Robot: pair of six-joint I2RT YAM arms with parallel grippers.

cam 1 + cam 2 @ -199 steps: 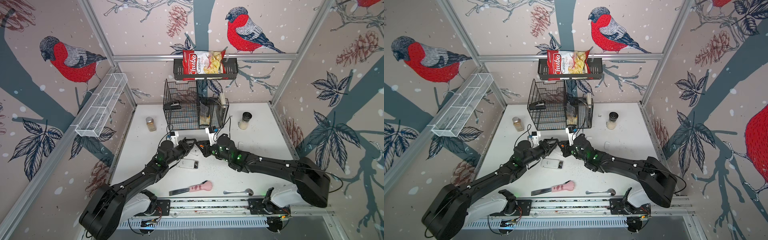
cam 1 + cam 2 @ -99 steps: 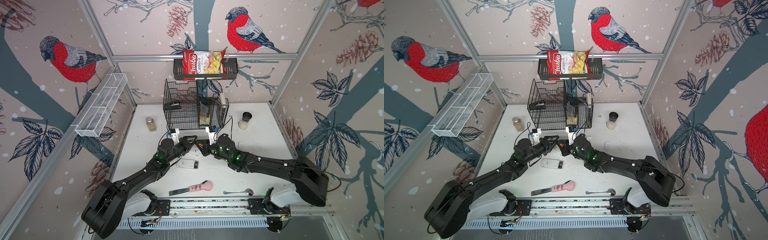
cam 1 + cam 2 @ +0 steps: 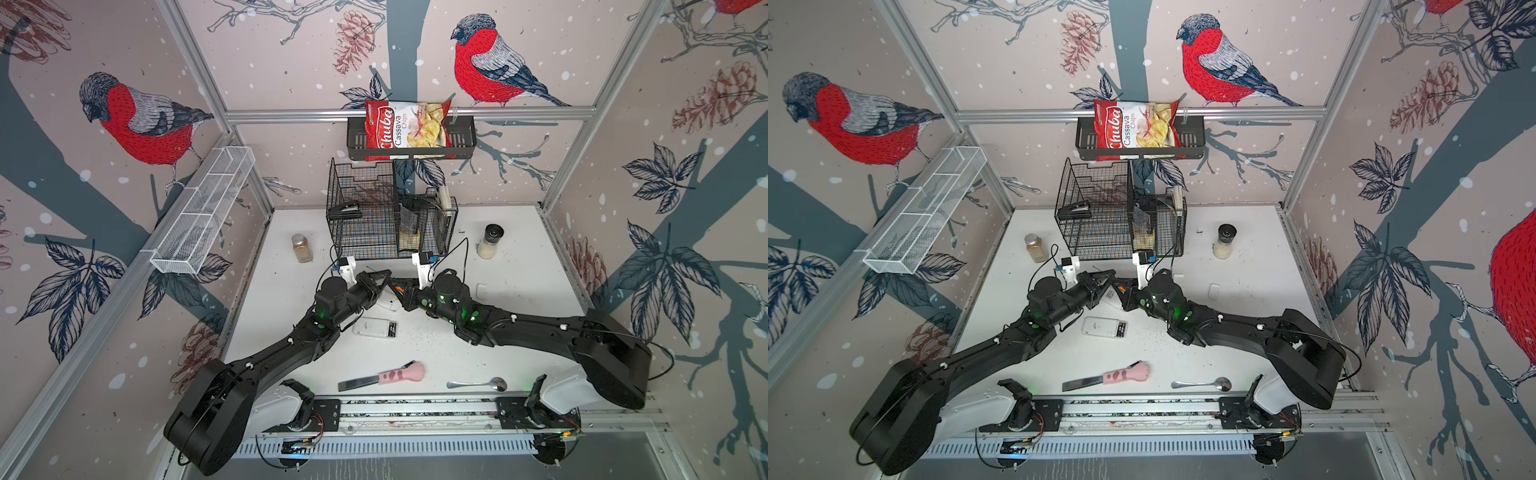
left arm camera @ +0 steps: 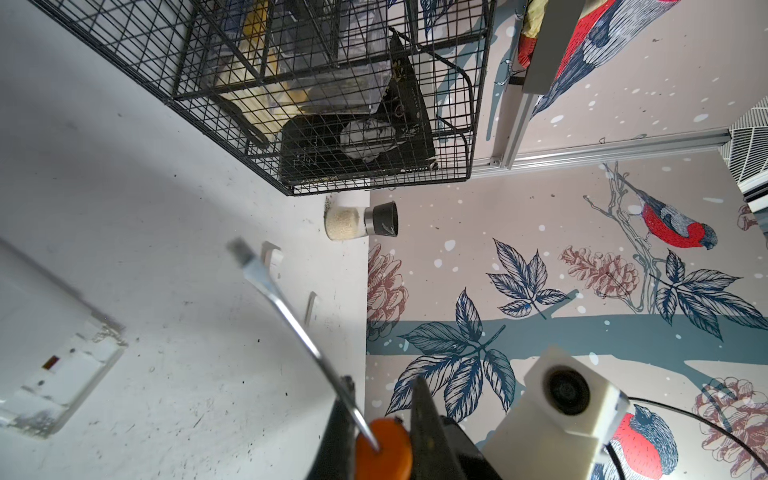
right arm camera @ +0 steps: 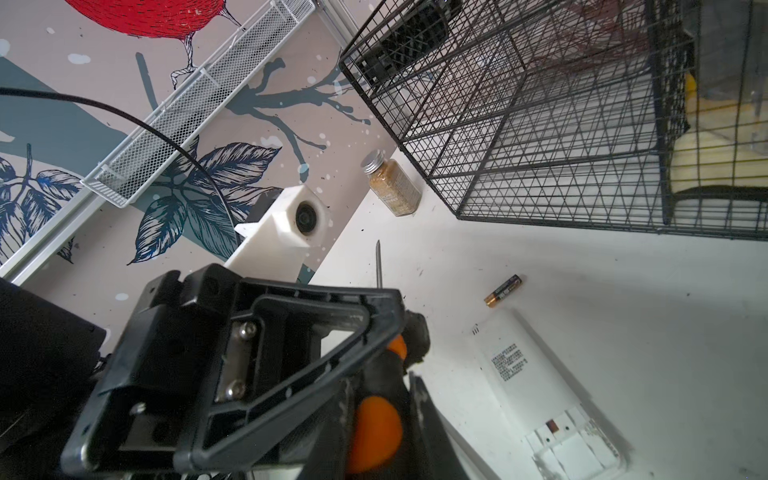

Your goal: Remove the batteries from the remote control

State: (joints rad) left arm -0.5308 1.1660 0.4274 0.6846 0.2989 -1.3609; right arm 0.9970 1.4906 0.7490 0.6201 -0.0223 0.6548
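Batteries [image 3: 391, 331] show as a dark patch in the open right end of a white remote control [image 3: 370, 328]. It lies flat on the table [image 3: 519, 316], on the near side of both grippers and apart from them. We see a second remote [image 5: 536, 374] just below where the arms meet. Its open compartment shows white inside in the right wrist view. A loose battery [image 5: 503, 290], black and gold, lies on the table just beside that remote's far end.

Both arms meet over the middle of the table on one screwdriver [image 4: 382, 451]. The left gripper [image 4: 382, 395] has its fingers drawn narrow on the orange-and-black handle, close to where the metal shaft sticks out. The right gripper [image 5: 376, 407] has its fingers clamped on the same handle, nearer the butt end.

At the far middle stands a wire basket [image 3: 374, 216], with a spice jar [image 3: 302, 248] to its left and a shaker [image 3: 490, 241] to its right. Along the near edge lie a pink-handled knife [image 3: 386, 376] and a spoon [image 3: 478, 384].
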